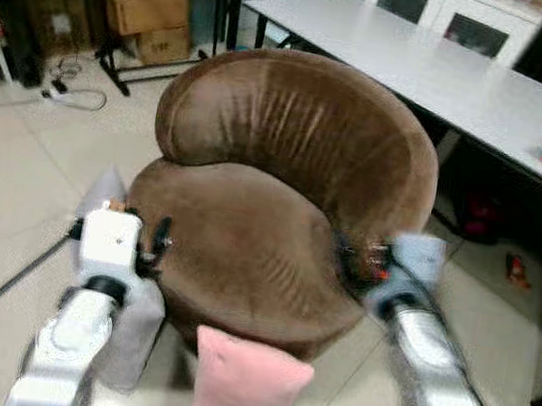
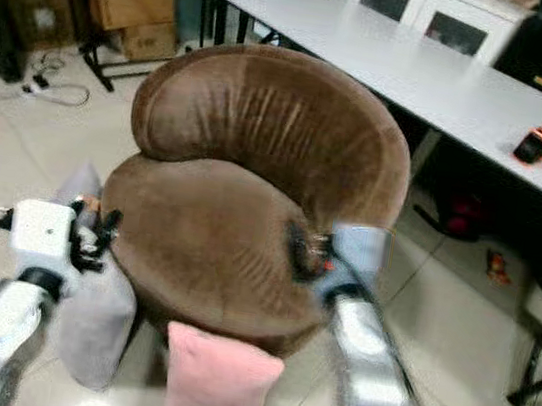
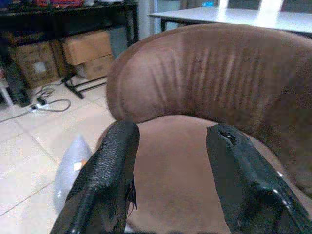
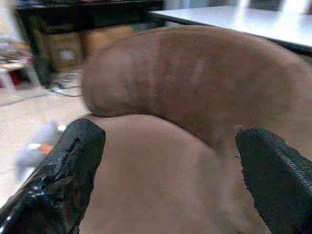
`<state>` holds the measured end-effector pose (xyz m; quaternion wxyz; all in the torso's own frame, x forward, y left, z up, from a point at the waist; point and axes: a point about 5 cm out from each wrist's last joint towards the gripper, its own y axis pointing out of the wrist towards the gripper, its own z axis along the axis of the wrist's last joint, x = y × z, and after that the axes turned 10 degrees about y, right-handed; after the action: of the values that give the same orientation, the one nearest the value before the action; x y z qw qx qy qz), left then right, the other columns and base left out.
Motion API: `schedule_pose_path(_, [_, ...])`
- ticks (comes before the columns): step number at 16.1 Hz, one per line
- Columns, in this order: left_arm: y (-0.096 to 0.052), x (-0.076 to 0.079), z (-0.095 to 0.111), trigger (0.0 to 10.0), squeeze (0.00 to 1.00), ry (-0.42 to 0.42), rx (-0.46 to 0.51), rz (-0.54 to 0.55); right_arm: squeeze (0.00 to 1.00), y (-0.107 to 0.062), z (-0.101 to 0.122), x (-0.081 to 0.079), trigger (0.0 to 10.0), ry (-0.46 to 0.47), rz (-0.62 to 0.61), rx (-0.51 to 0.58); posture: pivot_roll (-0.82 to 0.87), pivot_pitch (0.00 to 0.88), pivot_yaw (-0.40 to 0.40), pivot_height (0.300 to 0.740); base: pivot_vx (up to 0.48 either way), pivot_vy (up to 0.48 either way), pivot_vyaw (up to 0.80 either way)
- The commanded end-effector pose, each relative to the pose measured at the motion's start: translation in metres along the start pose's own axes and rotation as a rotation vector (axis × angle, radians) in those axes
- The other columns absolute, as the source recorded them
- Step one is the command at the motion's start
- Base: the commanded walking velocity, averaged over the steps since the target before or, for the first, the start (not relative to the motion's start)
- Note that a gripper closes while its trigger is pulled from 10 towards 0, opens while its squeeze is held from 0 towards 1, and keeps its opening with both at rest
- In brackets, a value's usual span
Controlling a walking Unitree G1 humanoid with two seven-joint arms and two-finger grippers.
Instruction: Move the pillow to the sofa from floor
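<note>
Pillow [image 1: 247,390] sits on the floor [image 1: 11,187] below your sofa [image 1: 272,193], both grippers' fingers [image 3: 109,180] apart and empty, nothing moved yet.

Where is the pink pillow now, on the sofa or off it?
Off it. The pink pillow stands below the brown sofa's front edge, and the seat is bare.

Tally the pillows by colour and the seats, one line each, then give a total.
Pink pillow: 1, on the floor at the seat's front
Grey pillow: 1, on the floor beside the left claw
Brown sofa chair: 1, nothing lying on its seat
Total: 3
</note>
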<state>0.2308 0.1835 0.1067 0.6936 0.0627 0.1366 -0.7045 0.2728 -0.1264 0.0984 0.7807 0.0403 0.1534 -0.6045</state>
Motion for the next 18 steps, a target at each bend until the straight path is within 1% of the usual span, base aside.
schedule_pose_path(1, [0.002,0.008,0.002,10.0,0.00,-0.003,0.006,-0.028,0.00,0.000,0.004,0.010,10.0,0.001,-0.026,0.004,-0.01,0.000,-0.056,0.735,0.000,0.000,0.00])
schedule_pose_path(3, [0.002,0.004,0.003,10.0,0.00,0.008,0.008,-0.015,0.00,0.001,0.007,0.011,10.0,-0.003,-0.032,0.023,-0.01,0.000,-0.057,0.720,0.000,0.000,0.00])
schedule_pose_path(5, [0.002,-0.001,0.004,10.0,0.00,0.021,0.011,-0.005,0.00,0.001,0.008,0.012,10.0,0.014,-0.051,0.029,-0.01,0.000,-0.053,0.700,0.000,0.000,0.00])
schedule_pose_path(8, [0.001,0.001,0.005,10.0,0.00,0.015,0.009,-0.025,0.00,0.003,0.012,0.014,10.0,-0.008,-0.059,0.041,-0.01,0.000,-0.056,0.666,0.000,0.000,0.00])
schedule_pose_path(10, [0.000,0.002,0.002,10.0,0.00,-0.039,-0.015,-0.009,0.00,0.002,0.013,0.020,10.0,0.013,-0.075,0.034,-0.01,0.000,-0.060,0.646,0.000,0.000,0.00])
schedule_pose_path(11, [-0.001,0.002,0.001,10.0,0.00,-0.062,-0.014,-0.011,0.00,0.002,0.012,0.023,10.0,0.009,-0.086,0.030,-0.01,0.000,-0.066,0.636,0.000,0.000,0.00])
schedule_pose_path(12, [-0.002,0.002,-0.002,10.0,0.00,-0.054,-0.019,-0.006,0.00,0.001,0.007,0.027,10.0,0.018,-0.105,0.010,-0.01,0.000,-0.078,0.626,0.000,0.000,0.00])
schedule_pose_path(13, [-0.003,0.002,-0.001,10.0,0.00,-0.027,0.001,-0.004,0.00,-0.003,0.001,0.029,10.0,0.016,-0.121,-0.010,-0.01,0.000,-0.074,0.616,0.000,0.000,0.00])
schedule_pose_path(14, [-0.003,0.002,0.001,10.0,0.00,-0.022,0.023,-0.002,0.00,-0.007,-0.002,0.028,10.0,0.014,-0.118,-0.024,-0.01,0.000,-0.071,0.606,0.000,0.000,0.00])
schedule_pose_path(15, [-0.004,0.003,0.002,10.0,0.00,0.001,0.045,-0.021,0.00,-0.010,-0.005,0.025,10.0,0.009,-0.104,-0.035,-0.01,0.000,-0.069,0.591,0.000,0.000,0.00])
schedule_pose_path(18, [-0.007,0.008,0.000,10.0,0.00,0.018,0.038,-0.057,0.00,-0.014,-0.009,0.020,10.0,-0.005,-0.079,-0.054,-0.02,0.000,-0.072,0.587,0.000,0.000,0.00])
